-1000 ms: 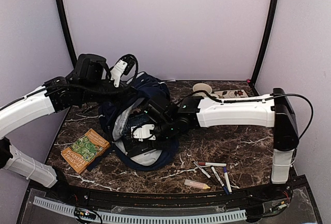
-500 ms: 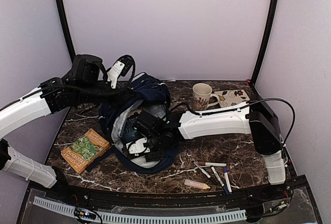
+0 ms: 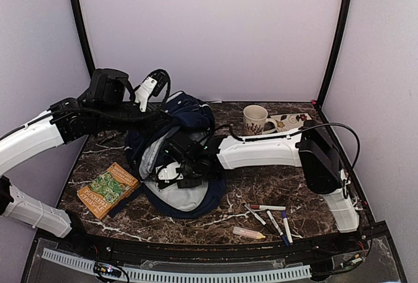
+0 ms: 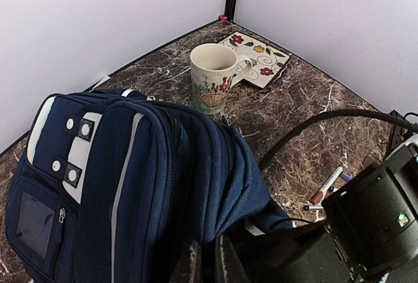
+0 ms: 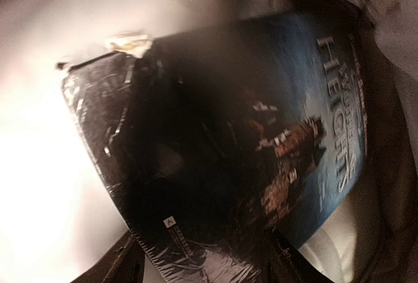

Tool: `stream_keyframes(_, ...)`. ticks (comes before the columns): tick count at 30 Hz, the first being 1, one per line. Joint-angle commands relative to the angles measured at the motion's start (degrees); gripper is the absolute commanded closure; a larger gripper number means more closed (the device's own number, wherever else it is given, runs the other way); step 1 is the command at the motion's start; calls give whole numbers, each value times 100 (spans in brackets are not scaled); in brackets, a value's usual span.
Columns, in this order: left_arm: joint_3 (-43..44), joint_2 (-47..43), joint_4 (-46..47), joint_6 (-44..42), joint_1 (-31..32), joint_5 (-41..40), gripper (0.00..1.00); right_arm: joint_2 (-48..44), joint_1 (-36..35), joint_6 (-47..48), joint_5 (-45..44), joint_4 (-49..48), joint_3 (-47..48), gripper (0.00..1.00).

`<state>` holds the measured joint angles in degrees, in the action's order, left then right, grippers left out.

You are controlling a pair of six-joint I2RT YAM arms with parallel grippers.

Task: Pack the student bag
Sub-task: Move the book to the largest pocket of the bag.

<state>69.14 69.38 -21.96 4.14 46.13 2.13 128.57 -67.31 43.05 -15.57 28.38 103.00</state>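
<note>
The student bag is a navy backpack lying open at the left middle of the table, its grey lining facing up. It also fills the lower left of the left wrist view. My left gripper is shut on the bag's upper flap and holds it up; its fingertips pinch the blue fabric. My right gripper is inside the bag's mouth. In the right wrist view its fingers stand wide apart on either side of the near corner of a dark blue shrink-wrapped book, which lies on the lining.
A green patterned book lies left of the bag. A flowered mug and a flowered tile stand at the back right. Several pens and a pale eraser stick lie at the front right.
My right arm has pushed leftward and deeper into the bag, and the mug behind it has come into view. My left gripper has kept the flap raised.
</note>
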Motion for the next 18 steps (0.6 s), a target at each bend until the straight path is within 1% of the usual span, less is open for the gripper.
stream_keyframes(1, 87, -351, 892, 87, 19, 384, 100, 234, 312, 66, -295, -700, 401, 40)
stream_keyframes(5, 116, -353, 793, 78, 19, 367, 100, 424, 434, 79, -224, -907, 755, 41)
stream_keyframes(9, 141, -373, 758, 85, 19, 331, 100, 571, 464, 36, -113, -1154, 818, 41)
stream_keyframes(18, 152, -349, 765, 113, 19, 289, 100, 796, 466, -550, -16, -1302, 914, 43)
